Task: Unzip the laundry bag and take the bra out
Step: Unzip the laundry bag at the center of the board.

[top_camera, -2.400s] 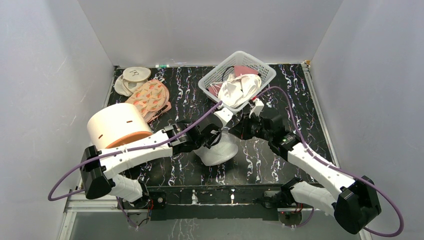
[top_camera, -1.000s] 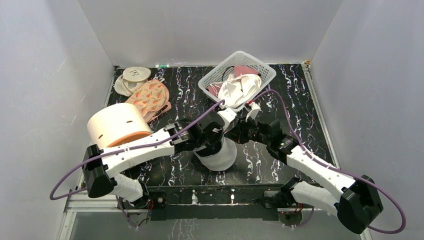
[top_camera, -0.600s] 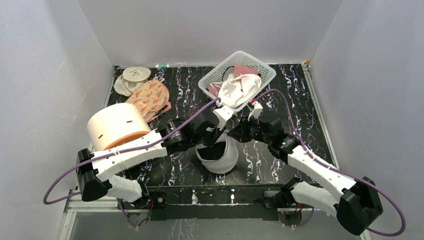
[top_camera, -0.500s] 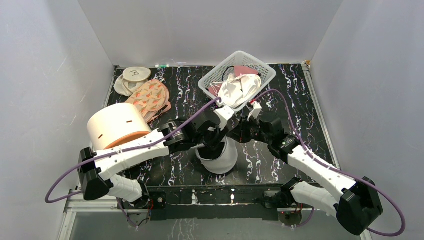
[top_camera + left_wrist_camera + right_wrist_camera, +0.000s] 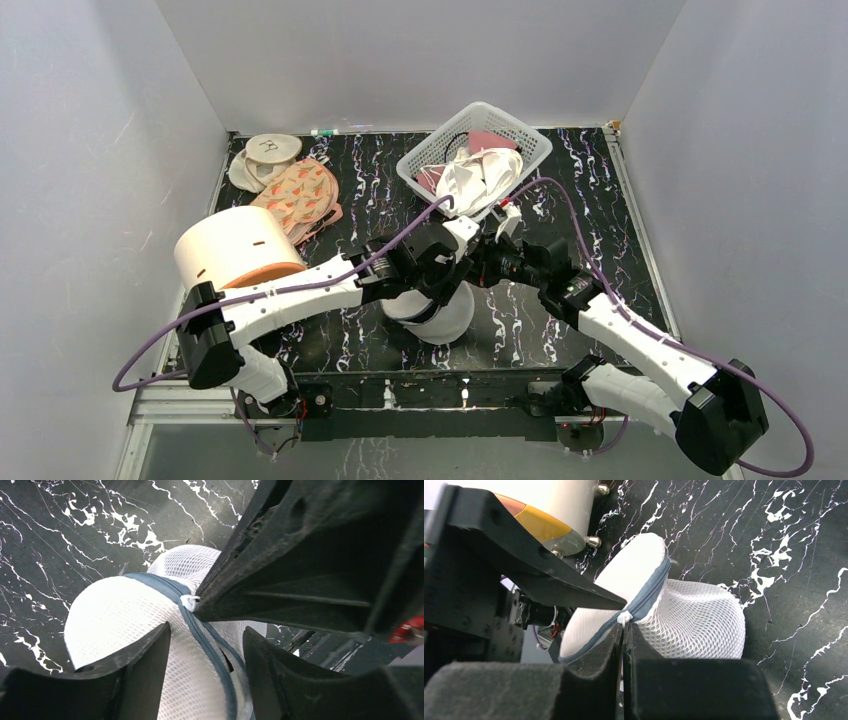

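- Left gripper [image 5: 206, 630] had spread apart since a second earlier, straddling the laundry bag [image 5: 115, 625].
- Right gripper [image 5: 624, 630] (bag's 1 o'clock) pinched the zipper pull [image 5: 625, 617].

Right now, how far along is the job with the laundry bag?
Done: the right end effector is shut on the zipper pull of the laundry bag. In hand: unzipping; the left end effector stands open over the bag. Left: removing the bra, which is not visible yet.
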Available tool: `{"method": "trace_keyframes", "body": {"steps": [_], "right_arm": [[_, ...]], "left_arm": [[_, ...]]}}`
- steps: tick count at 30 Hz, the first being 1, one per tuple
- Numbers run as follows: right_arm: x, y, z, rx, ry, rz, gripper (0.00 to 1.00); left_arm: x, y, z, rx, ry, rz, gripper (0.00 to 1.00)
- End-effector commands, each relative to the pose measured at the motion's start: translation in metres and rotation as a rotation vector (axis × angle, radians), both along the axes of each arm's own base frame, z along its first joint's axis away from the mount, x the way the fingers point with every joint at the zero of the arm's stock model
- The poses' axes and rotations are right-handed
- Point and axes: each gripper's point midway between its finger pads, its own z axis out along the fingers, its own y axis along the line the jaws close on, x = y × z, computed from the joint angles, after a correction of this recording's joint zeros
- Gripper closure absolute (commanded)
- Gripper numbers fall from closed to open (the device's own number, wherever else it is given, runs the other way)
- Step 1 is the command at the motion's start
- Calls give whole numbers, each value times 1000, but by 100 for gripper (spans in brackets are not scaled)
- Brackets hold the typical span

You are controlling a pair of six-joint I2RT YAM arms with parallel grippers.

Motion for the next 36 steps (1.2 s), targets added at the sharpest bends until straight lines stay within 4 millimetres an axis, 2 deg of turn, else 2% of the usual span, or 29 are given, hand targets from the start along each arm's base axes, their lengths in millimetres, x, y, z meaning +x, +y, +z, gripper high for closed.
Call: {"method": "trace_keyframes", "body": {"steps": [1,7,13,19,22,28,36], "right_arm": [[5,3,41,75,-107,-1,100],[6,-4,36,56,-108,-37,100],[14,-17,33,-3,-120,-117,100],[18,-28,22,-54,-117,-166,100],[22,-31,14,-81,-110,-187,100],[25,-29,4,-97,-98,-179,100],[25,-18,5,-66,-94,-133,100]], "left_arm": [[4,7,4,26,-7,37,51],[8,25,9,88,-49,57,84],[15,44,21,137,-120,74,100],[18,55,34,154,-176,69,100],[12,56,51,97,-202,9,100],[-11,49,74,-29,-255,-195,100],[-18,45,86,-118,-296,-239,100]]}}
